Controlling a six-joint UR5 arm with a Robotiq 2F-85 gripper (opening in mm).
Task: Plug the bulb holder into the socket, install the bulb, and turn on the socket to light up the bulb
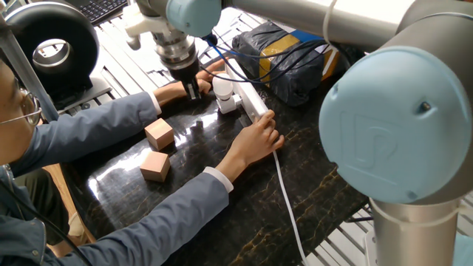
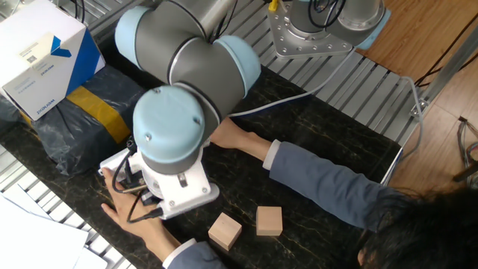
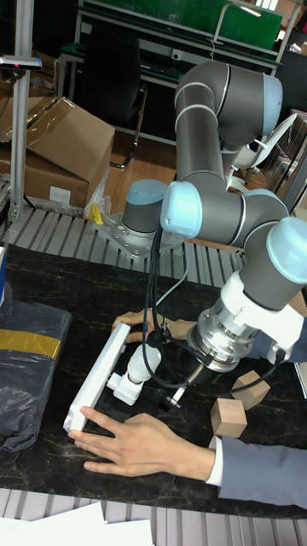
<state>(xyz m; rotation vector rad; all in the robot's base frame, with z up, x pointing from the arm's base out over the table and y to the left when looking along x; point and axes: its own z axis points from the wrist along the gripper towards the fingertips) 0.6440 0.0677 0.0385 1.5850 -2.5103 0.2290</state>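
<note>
The white socket (image 1: 251, 94) lies on the dark table, and a person's two hands hold it steady. The small white bulb holder (image 1: 228, 105) is plugged into its side, with the white bulb (image 1: 222, 86) standing upright in it. My gripper (image 1: 193, 90) hangs just left of the bulb, over the person's left hand, apart from the bulb. Its dark fingers look pressed together with nothing between them. In the tall view the socket (image 3: 101, 376), bulb (image 3: 141, 364) and holder (image 3: 124, 392) sit left of the gripper (image 3: 175, 396). The bulb is unlit.
Two tan wooden cubes (image 1: 158, 134) (image 1: 155, 165) sit near the table's left side. A dark wrapped box with yellow tape (image 1: 288, 55) stands behind the socket. The person's right hand (image 1: 259, 137) presses the strip's near end; the white cable (image 1: 288, 199) runs toward the front edge.
</note>
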